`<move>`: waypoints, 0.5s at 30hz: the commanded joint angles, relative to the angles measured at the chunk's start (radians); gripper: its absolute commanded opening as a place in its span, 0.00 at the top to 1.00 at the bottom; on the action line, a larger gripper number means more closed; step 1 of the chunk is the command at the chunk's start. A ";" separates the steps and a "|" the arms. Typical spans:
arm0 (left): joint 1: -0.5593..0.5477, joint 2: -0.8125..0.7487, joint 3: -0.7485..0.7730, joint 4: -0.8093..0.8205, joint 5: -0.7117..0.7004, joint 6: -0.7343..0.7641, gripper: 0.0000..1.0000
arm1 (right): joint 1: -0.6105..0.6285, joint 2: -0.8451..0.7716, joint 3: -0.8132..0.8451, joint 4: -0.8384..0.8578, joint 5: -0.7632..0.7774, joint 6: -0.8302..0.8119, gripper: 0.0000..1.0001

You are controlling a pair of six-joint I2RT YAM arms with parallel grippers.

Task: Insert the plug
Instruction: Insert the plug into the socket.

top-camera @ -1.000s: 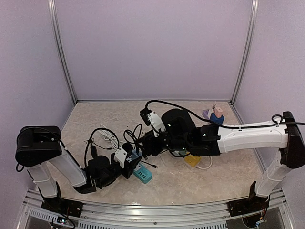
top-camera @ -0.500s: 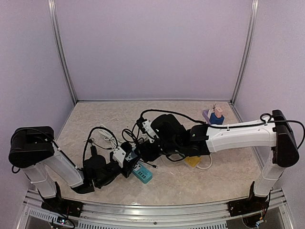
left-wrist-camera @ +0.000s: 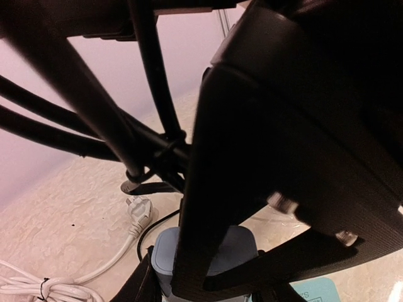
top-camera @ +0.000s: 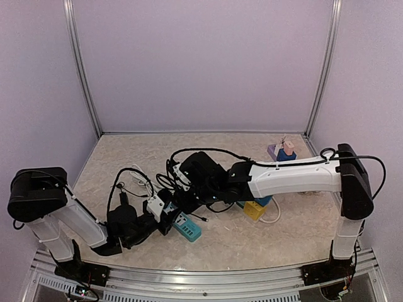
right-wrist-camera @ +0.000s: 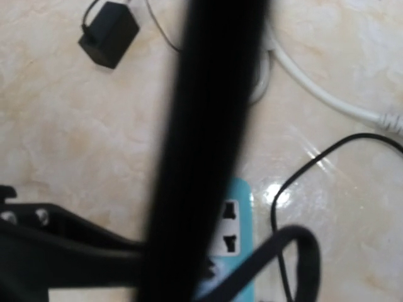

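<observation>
My left gripper (top-camera: 166, 212) is raised above the table, shut on a light blue plug (left-wrist-camera: 238, 250) that sits between its dark fingers. The plug (top-camera: 171, 207) hangs just above the left end of the teal power strip (top-camera: 189, 228). From the right, my right arm stretches across the table until its gripper (top-camera: 181, 200) crowds right over the left one. In the right wrist view a blurred black bar fills the middle and hides the jaws. Behind it the teal power strip (right-wrist-camera: 243, 194) shows an unoccupied white socket (right-wrist-camera: 228, 226). The right arm's dark bulk blocks most of the left wrist view.
A tangle of black cables (top-camera: 170, 179) and a white cable (top-camera: 143, 182) lie behind the grippers. On the floor are a white plug (left-wrist-camera: 140, 211) and a black adapter (right-wrist-camera: 108, 33). A yellow block (top-camera: 254, 211) sits to the right, and small coloured blocks (top-camera: 283, 151) at the back right.
The right arm has swung left and closer in, so its gripper now sits over the left gripper and the strip. The left gripper has stayed nearly in place, still holding the plug.
</observation>
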 commanded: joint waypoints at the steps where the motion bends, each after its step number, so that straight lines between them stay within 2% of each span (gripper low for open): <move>1: -0.001 -0.038 -0.013 0.268 -0.006 0.052 1.00 | 0.000 0.023 0.012 -0.089 -0.048 -0.014 0.66; 2: -0.003 -0.039 -0.014 0.268 0.000 0.055 1.00 | 0.000 0.027 0.013 -0.091 -0.056 -0.016 0.67; 4: -0.004 -0.037 -0.016 0.269 0.002 0.060 1.00 | -0.001 0.040 0.027 -0.098 -0.058 -0.033 0.74; 5: -0.005 -0.035 -0.015 0.268 0.004 0.063 1.00 | -0.001 0.047 0.037 -0.107 -0.058 -0.041 0.82; 6: -0.008 -0.034 -0.013 0.269 0.010 0.070 1.00 | -0.001 0.055 0.051 -0.115 -0.057 -0.048 0.94; 7: -0.013 -0.031 -0.009 0.268 0.013 0.079 1.00 | -0.002 0.060 0.061 -0.119 -0.050 -0.052 1.00; 10: -0.029 -0.020 -0.003 0.268 0.008 0.095 0.98 | -0.004 0.063 0.069 -0.112 -0.032 -0.060 1.00; 11: -0.036 -0.018 -0.003 0.269 -0.006 0.099 0.85 | -0.003 0.060 0.072 -0.113 -0.021 -0.061 1.00; 13: -0.047 -0.017 -0.010 0.268 -0.041 0.119 0.43 | -0.006 0.056 0.080 -0.121 0.013 -0.059 1.00; 15: -0.064 -0.025 -0.021 0.268 -0.109 0.147 0.18 | -0.009 0.052 0.088 -0.133 0.051 -0.061 1.00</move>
